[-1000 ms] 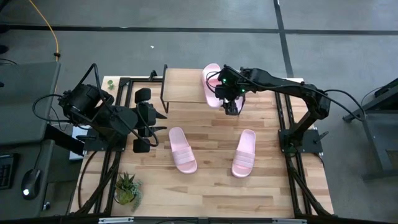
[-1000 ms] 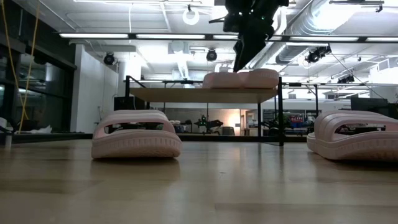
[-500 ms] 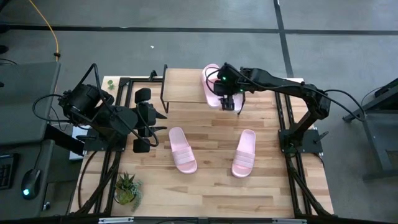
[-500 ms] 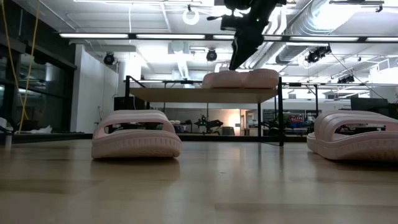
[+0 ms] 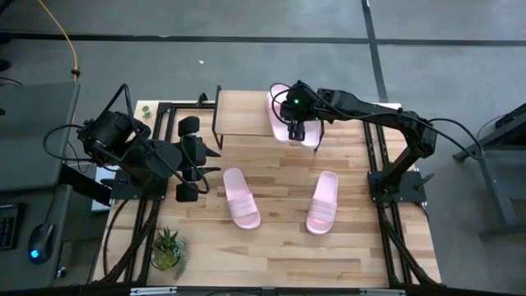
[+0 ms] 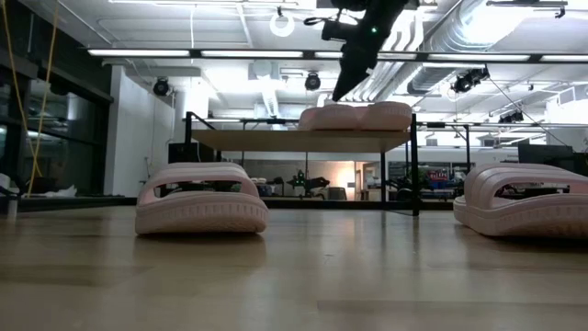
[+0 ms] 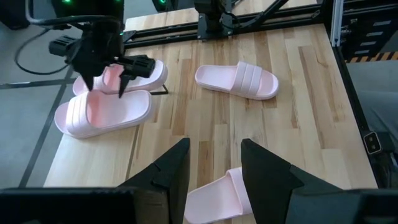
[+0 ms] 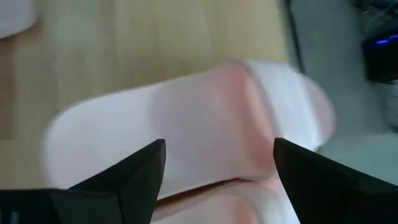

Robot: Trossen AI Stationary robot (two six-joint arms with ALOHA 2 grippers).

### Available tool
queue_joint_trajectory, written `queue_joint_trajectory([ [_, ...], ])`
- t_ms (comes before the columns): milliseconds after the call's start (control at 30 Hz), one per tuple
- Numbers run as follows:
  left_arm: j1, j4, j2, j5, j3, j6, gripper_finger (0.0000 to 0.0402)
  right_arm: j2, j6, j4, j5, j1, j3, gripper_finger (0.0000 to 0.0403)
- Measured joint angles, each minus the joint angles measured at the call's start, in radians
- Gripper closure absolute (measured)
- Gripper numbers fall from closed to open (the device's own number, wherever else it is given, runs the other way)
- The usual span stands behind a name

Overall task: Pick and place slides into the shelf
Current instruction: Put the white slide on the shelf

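Right gripper (image 5: 295, 130) hangs over the right end of the shelf (image 5: 242, 115), fingers spread wide, gripping nothing; directly beneath it two slides (image 5: 282, 111) lie side by side on the shelf top, touching; low view shows the pair (image 6: 356, 117) resting flat on the plank; two more slides sit on the tabletop (image 5: 279, 238), one left (image 5: 241, 196), one right (image 5: 323, 201), well apart; left gripper (image 5: 188, 159) waits at the table's left edge, fingers parted, empty.
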Motion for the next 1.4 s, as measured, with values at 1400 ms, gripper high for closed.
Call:
queue_joint_trajectory([
  [1400,0.0,0.0,0.0,0.211,0.0,-0.09,0.0275,0.0,0.55,-0.286,-0.034,0.599,0.0,0.0114],
])
